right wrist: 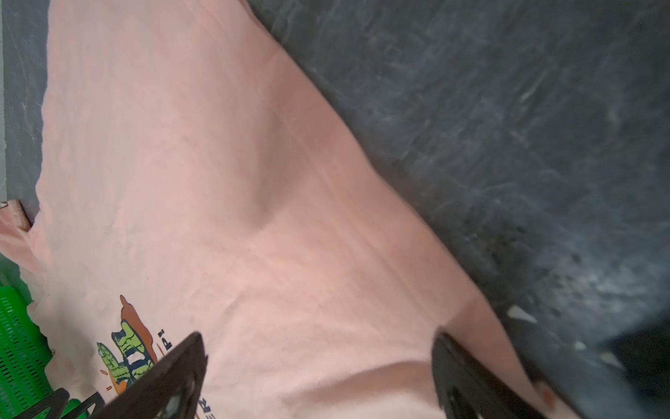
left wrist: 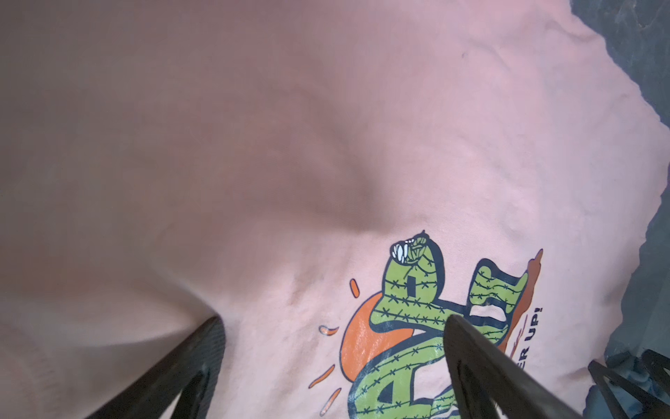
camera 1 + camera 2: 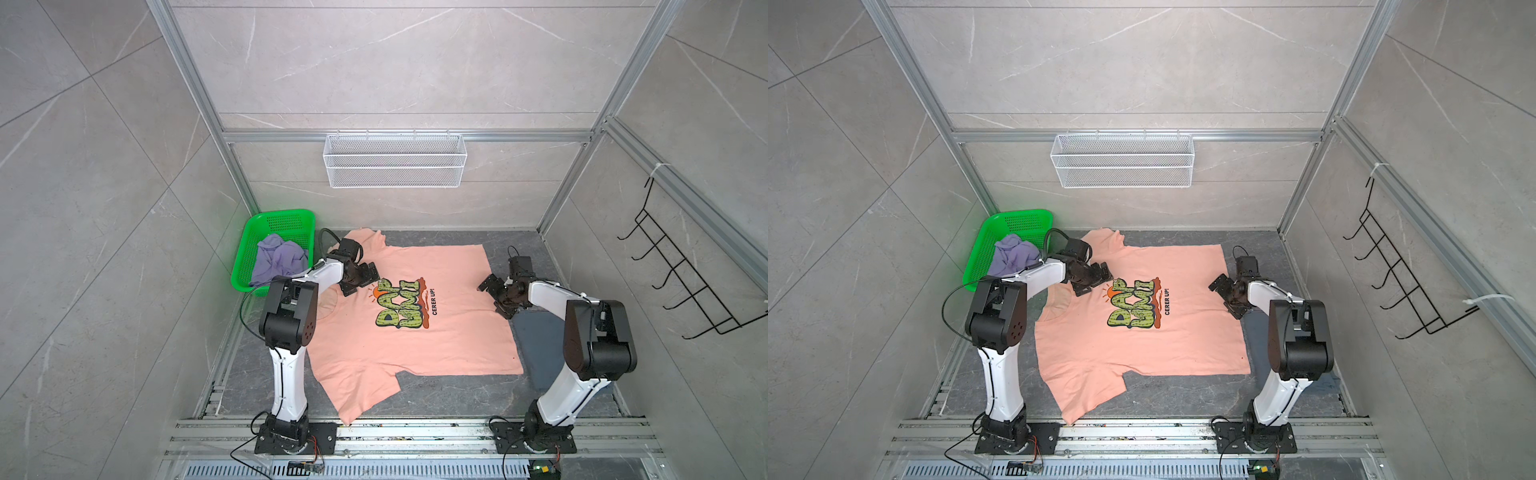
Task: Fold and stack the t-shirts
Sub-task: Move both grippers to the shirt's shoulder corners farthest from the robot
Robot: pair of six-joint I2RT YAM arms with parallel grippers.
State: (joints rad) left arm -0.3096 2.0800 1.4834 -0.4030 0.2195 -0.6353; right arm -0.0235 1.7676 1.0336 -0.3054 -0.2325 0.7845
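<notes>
The left gripper (image 3: 360, 281) and right gripper (image 3: 494, 298) hang wide open and empty over the peach-pink t-shirt (image 3: 415, 340), which is spread print-up on the tabletop (image 3: 436, 395). The lavender t-shirt (image 3: 276, 259) lies crumpled in the green basket (image 3: 286, 220).

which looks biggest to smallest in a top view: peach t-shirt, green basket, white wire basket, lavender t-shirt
1. peach t-shirt
2. white wire basket and green basket: about alike, and the wire one hangs higher, so unranked
3. lavender t-shirt

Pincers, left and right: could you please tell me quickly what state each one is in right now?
Left pincer: open, holding nothing, over the peach-pink t-shirt.
Right pincer: open, holding nothing, over the same shirt near its edge.
</notes>
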